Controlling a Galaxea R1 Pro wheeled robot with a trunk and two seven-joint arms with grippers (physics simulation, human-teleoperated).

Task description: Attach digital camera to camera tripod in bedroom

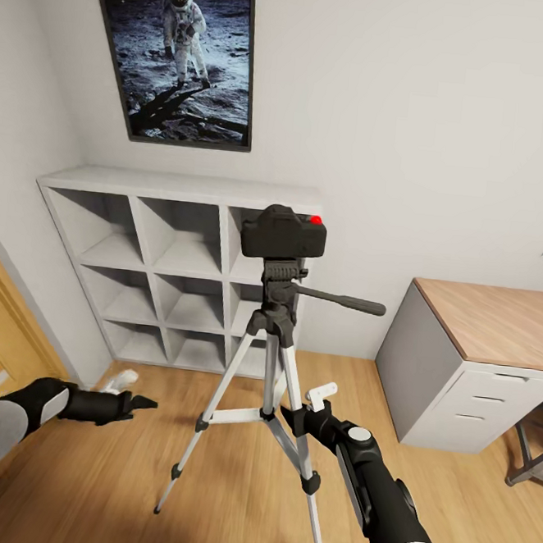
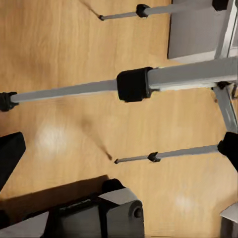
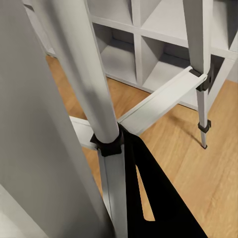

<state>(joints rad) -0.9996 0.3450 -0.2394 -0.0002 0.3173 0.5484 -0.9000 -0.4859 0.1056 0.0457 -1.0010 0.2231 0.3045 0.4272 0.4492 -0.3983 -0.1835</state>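
Atop the camera tripod (image 1: 270, 362), before the white cube shelf (image 1: 154, 253), the digital camera (image 1: 284, 233) sits on the head, so attachment appears complete; the left pincer (image 1: 141, 402) and right pincer (image 1: 302, 412) hold nothing, their opening indeterminate.

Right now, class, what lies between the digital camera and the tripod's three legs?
In the head view, the tripod's black head with its pan handle sits under the digital camera, above the legs.
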